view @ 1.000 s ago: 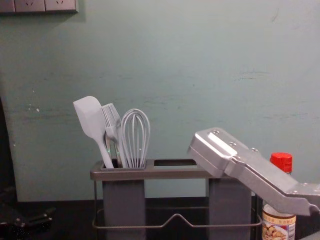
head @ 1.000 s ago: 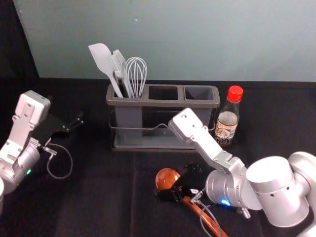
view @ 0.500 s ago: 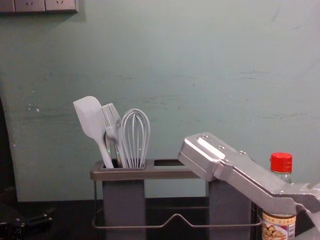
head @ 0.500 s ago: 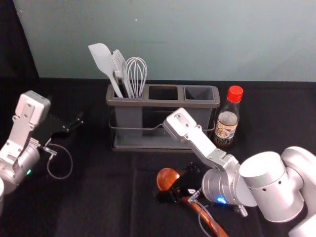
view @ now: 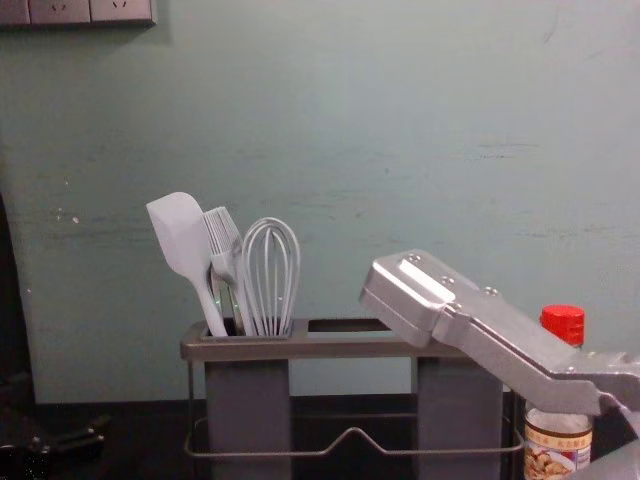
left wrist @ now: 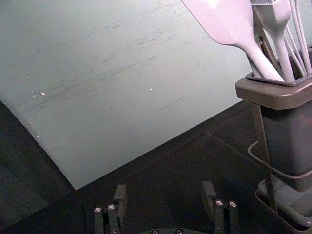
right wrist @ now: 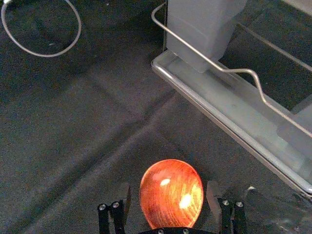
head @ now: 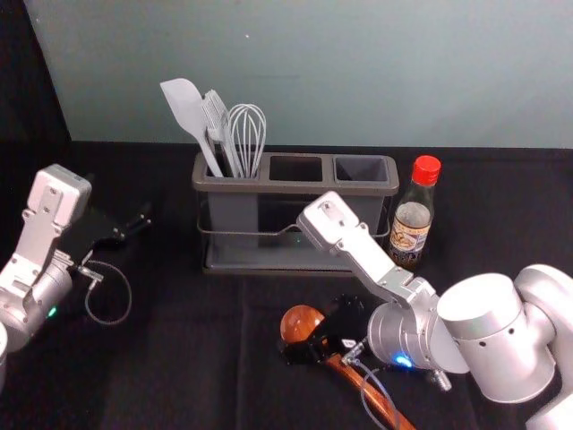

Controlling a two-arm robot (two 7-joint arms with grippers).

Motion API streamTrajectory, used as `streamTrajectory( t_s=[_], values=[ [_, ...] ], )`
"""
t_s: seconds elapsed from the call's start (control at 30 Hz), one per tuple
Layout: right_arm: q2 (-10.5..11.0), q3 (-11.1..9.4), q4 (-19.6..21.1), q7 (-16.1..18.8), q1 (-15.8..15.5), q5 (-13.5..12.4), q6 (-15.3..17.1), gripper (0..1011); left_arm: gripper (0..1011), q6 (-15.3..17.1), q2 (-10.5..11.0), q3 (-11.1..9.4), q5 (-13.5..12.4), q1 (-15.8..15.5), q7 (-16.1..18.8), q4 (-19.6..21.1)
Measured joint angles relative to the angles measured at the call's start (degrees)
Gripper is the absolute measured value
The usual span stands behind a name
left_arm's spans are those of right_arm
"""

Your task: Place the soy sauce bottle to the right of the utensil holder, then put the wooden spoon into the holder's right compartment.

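My right gripper (head: 313,338) is low over the wooden spoon (head: 302,323), just behind its bowl; in the right wrist view the right gripper (right wrist: 168,192) is open, the spoon's bowl (right wrist: 171,192) between its fingers with gaps at both sides. The spoon lies on the cloth, handle toward the front right. The soy sauce bottle (head: 413,215) stands upright right of the utensil holder (head: 295,186), partly behind my right arm in the chest view. The holder's right compartment (head: 361,168) looks empty. Far left, my left gripper (head: 134,226) is parked; in the left wrist view the left gripper (left wrist: 165,195) is open.
A spatula (head: 185,108), brush (head: 216,116) and whisk (head: 247,133) stand in the holder's left compartment. The wall (head: 358,72) rises behind the holder. Black cloth (head: 188,358) covers the table. A cable loops below each wrist.
The right arm has shifted left overall, with a small move back to the right in the last half second. The bottle, holder and left arm have stayed where they were.
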State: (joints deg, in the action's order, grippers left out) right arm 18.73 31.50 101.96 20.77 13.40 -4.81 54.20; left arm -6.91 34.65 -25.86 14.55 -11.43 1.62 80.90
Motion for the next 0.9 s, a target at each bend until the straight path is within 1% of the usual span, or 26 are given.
streamTrajectory(
  t_s=[0.17,0.4,0.9],
  values=[
    [-0.1,-0.42,0.29,0.35,-0.24,0.51,0.05,1003,1005,0.0,0.0,0.0,0.0,0.0,0.0,0.0],
    [-0.73,-0.65,-0.78,0.97,-0.07,1.49,0.14,1003,1005,0.0,0.0,0.0,0.0,0.0,0.0,0.0],
    [-1.89,-0.35,-2.31,2.31,0.84,3.53,0.95,1002,1005,0.0,0.0,0.0,0.0,0.0,0.0,0.0]
  ],
)
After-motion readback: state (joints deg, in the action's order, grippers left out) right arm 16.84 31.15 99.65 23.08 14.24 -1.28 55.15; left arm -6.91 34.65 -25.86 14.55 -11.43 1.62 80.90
